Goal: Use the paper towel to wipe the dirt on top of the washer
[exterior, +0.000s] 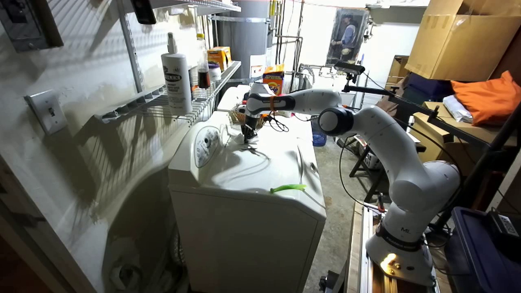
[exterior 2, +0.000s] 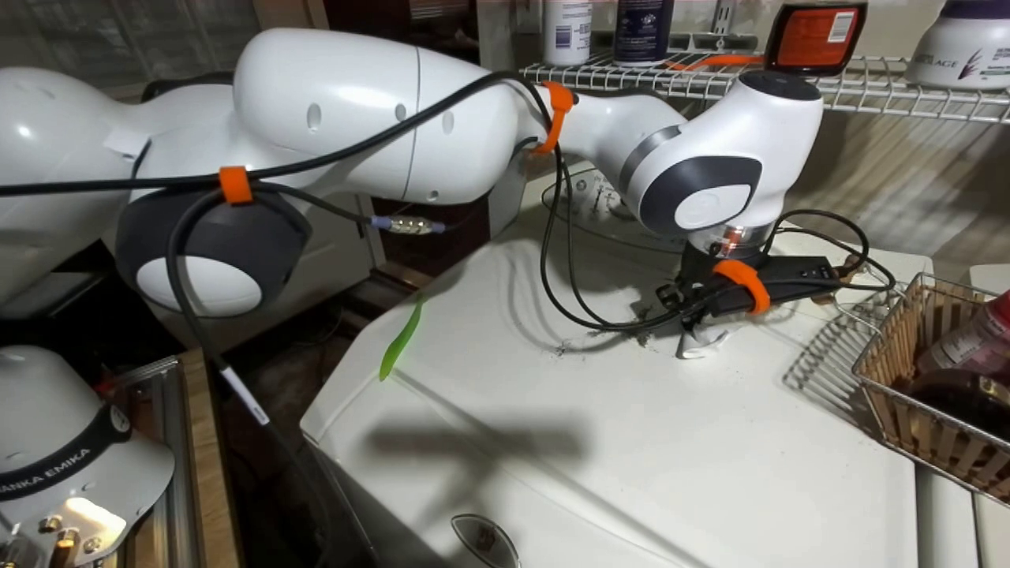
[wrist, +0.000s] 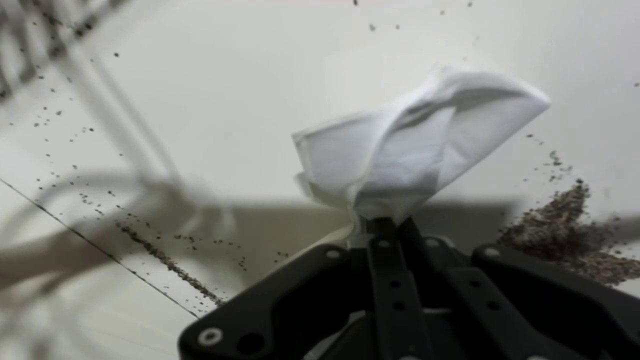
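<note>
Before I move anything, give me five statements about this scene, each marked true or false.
1. Over the washer, the gripper is shut on the paper towel. True.
2. The washer's top is spotless. False: dark dirt lies on it.
3. The basket holds a reddish bottle. True.
4. A red strip lies near the washer's edge. False: the strip there is green.
5. A bottle stands on the washer's control panel. False: the tall white bottle stands on the wire shelf.
</note>
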You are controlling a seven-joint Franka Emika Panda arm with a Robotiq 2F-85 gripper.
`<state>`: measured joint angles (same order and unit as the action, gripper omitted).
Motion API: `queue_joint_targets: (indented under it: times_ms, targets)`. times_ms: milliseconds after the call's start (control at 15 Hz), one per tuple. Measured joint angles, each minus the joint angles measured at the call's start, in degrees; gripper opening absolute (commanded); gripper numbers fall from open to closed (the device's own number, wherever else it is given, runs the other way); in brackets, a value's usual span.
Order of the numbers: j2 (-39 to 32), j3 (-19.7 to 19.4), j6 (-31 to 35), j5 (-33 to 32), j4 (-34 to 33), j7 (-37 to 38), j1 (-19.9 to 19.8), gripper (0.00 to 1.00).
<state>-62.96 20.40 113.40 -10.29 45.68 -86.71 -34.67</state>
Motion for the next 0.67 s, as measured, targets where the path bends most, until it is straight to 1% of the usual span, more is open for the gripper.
queue_joint_targets:
  times_ms: [667]
  targets:
    - [0.9, 3.1, -17.6, 1.5, 0.0, -1.5, -1.4, 0.01]
